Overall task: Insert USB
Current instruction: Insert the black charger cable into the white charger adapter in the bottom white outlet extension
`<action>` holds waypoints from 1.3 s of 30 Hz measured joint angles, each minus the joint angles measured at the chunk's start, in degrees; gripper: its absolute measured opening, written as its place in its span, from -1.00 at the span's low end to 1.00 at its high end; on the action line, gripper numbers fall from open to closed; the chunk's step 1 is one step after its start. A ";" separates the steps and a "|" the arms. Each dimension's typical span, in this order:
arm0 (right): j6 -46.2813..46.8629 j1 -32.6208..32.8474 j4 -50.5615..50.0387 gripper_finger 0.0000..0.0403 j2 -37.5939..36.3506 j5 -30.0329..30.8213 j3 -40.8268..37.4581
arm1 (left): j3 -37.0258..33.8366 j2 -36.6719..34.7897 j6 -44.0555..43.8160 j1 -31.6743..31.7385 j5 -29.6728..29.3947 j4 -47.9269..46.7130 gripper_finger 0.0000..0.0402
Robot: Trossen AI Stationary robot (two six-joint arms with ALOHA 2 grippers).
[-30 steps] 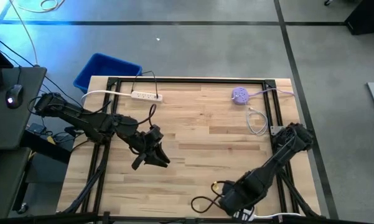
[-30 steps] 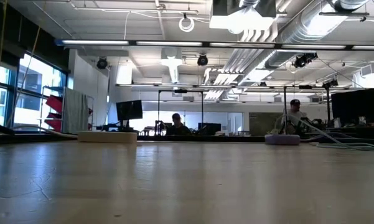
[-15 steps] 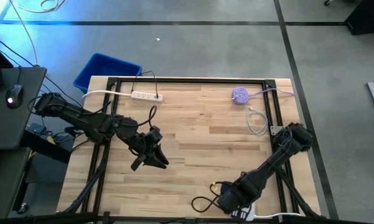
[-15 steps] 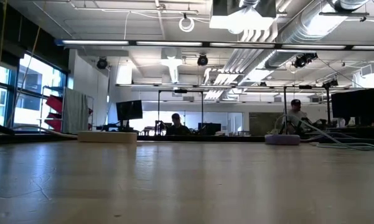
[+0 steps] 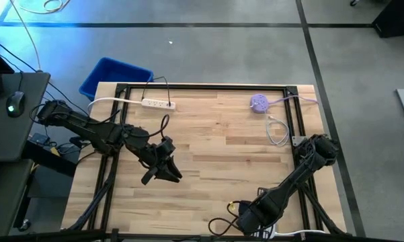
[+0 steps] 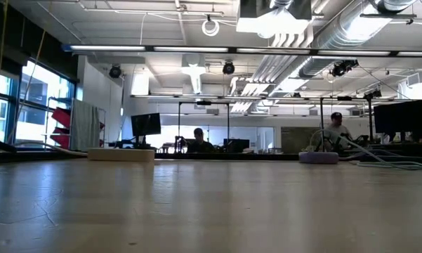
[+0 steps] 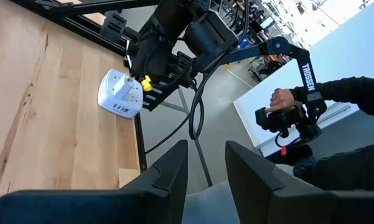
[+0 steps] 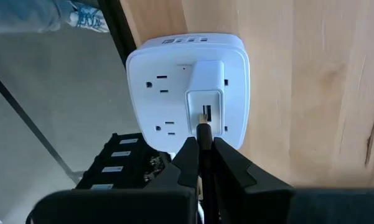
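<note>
Wooden table [image 5: 222, 141], six o'clock edge: right gripper [image 8: 203, 152] clamped on plug [image 8: 203, 133], aimed at charger [image 8: 187, 87] port for insertion. Left gripper [image 7: 204, 167] spread apart, idle.

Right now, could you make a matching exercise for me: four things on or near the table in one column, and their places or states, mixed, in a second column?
1. blue plastic bin
2. round purple hub
3. white charger block
4. left hand

A. open, over the table's middle
B. far right of the table
C. on the floor, beyond the table's far left corner
D. at the table's near edge

Pairs: 1-C, 2-B, 3-D, 4-A
</note>
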 joint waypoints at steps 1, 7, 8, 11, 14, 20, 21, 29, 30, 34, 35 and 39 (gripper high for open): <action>-0.23 -0.01 -0.01 -0.98 0.02 0.18 0.00 | 0.00 0.00 0.01 0.01 -0.02 -0.01 -0.57; -0.39 0.01 -0.21 -0.98 0.08 1.42 0.02 | 0.00 0.00 0.00 0.01 -0.20 -0.01 -0.57; -0.32 0.01 -0.23 -0.98 0.08 1.56 0.02 | 0.00 0.00 -0.02 -0.01 -0.20 -0.04 -0.57; -0.18 0.03 -0.28 -0.98 0.14 2.11 0.00 | 0.00 0.00 0.00 0.01 -0.23 -0.04 -0.57; -0.18 -0.04 -0.28 -0.98 0.16 2.95 0.00 | 0.00 0.00 0.00 0.01 -0.25 -0.06 -0.57; -0.16 -0.15 -0.45 -0.98 0.63 4.52 -0.31 | 0.00 0.00 0.00 0.01 -0.31 -0.02 -0.57; -0.20 -0.15 -0.41 -0.98 0.61 4.77 -0.31 | 0.00 0.00 0.00 0.02 -0.36 -0.08 -0.57; -0.19 -0.15 -0.06 -0.98 1.06 4.53 -0.20 | 0.00 0.00 0.00 0.01 -0.46 -0.41 -0.57; -0.22 -0.15 -0.06 -0.98 1.43 4.38 -0.14 | 0.00 0.00 0.00 0.03 -0.47 -0.43 -0.57; -0.35 -0.17 0.01 -0.94 2.41 4.13 -0.07 | 0.00 0.00 0.35 0.01 -0.87 -0.41 -0.57; -0.24 -0.17 0.01 -0.91 2.64 4.07 -0.07 | 0.00 0.00 0.35 0.01 -0.91 -0.41 -0.57; -0.13 -0.19 1.39 -0.72 2.82 4.01 -0.11 | 0.00 0.00 0.44 0.01 -1.03 -0.36 -0.57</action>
